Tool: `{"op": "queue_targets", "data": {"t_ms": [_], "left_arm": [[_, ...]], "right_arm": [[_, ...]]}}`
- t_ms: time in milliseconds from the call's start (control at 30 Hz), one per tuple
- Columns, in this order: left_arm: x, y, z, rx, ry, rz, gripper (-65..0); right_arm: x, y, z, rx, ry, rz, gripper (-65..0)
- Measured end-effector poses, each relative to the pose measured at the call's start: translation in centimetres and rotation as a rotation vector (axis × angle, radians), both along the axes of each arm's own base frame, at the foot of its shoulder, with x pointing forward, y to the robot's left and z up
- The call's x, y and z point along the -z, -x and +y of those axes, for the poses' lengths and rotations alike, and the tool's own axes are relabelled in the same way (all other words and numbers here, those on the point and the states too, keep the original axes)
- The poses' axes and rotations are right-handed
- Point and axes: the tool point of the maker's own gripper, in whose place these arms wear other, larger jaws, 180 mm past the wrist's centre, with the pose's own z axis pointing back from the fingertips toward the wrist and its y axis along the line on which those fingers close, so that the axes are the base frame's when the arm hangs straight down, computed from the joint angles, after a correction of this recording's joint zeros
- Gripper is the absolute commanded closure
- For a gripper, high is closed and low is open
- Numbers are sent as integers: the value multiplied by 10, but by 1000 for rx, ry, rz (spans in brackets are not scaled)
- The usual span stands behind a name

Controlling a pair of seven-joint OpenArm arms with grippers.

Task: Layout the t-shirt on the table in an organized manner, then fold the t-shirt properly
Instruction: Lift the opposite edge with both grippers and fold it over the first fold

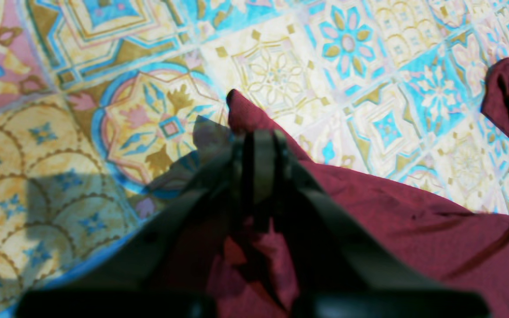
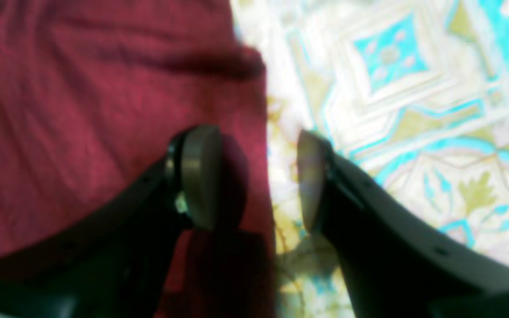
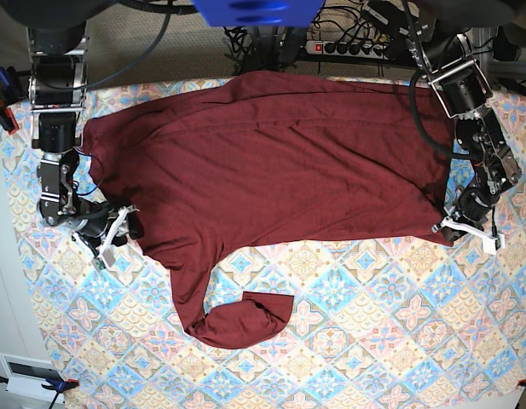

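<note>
We find no writing, label, brand, number or sign that can be read in any of the three views. The t-shirt point(image 3: 280, 162) is plain, with no print, and the cloth on the table point(image 3: 373, 341) carries only floral and diamond ornament, no lettering. Beside the table's near corner, on the base view's left, a small white plate point(image 3: 28, 373) has a dark strip on it, but we cannot make out any characters there.
</note>
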Motion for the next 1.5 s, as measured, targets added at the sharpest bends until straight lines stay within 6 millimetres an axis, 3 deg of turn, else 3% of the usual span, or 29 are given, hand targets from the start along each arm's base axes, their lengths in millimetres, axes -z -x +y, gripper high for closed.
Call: {"op": "queue_targets", "data": {"t_ms": [133,367,433,667,833,1033,1133,1200,1300,1500], "left_arm": [[0,0,0,0,0,0,0],[0,0,0,0,0,-1,0],[0,0,0,0,0,0,0],[-2,-2,0,0,0,-5,0],[-2,-2,0,1,-2,-4,0],[-15,-3,-5,11,29,-55,0],[-28,3,5,19,23,-85,0],[-28,8,14,-1,20,-82,0],[-25,15,12,10,53,-80,0],[-22,31,21,3,80,-73,0]], "right_arm": [[1,0,1,-3,0,-1,-250],[6,1,4,-56,70,5,-42],[8,4,6,-55,58,3,-13],[1,8,6,-69,92,14,0],[-27,5,-9,-37,127,-39,0],[-42,17,-17,-36,192,-49,0],[-54,24,-18,-44,223,-70,0],[-64,30,-22,-35,246,-90,0],[-77,41,-30,-29,306,-105,0],[-96,62,-12,-62,267,-143,0]]}}
